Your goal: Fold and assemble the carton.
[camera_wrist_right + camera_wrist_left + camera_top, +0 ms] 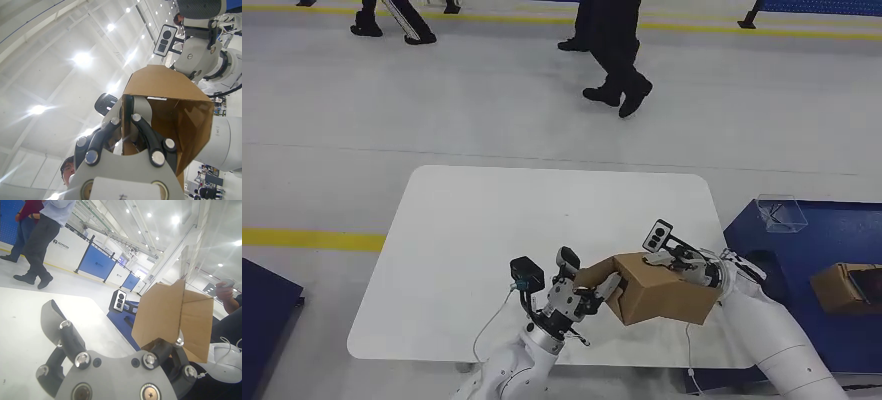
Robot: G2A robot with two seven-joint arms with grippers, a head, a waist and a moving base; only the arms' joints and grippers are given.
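**1. Task item.** The carton is brown cardboard, partly erected and tilted. It sits over the near right part of the counter. Whether its lowest corner touches the surface: cannot tell. One end is open, and in the right wrist view the bare interior shows thru that opening. One flap projects from the end facing the left arm.

**2. Right side.** The right hand is closed on the carton. A wall edge is pinched between the two fingers, one finger outside the wall and one inside the box. The arm enters from the counter's right side.

**3. Left side.** The left hand is spread wide w/ nothing clamped. One finger sits at the flap's lower edge. The other is well apart from the cardboard, over bare counter.

**4. Surroundings.**
- The counter is white w/ rounded corners.
- A blue platform stands just beside its right edge.
- On the platform are a clear container and a second cardboard box, apart from each other.
- A yellow floor line runs to the counter's left side.
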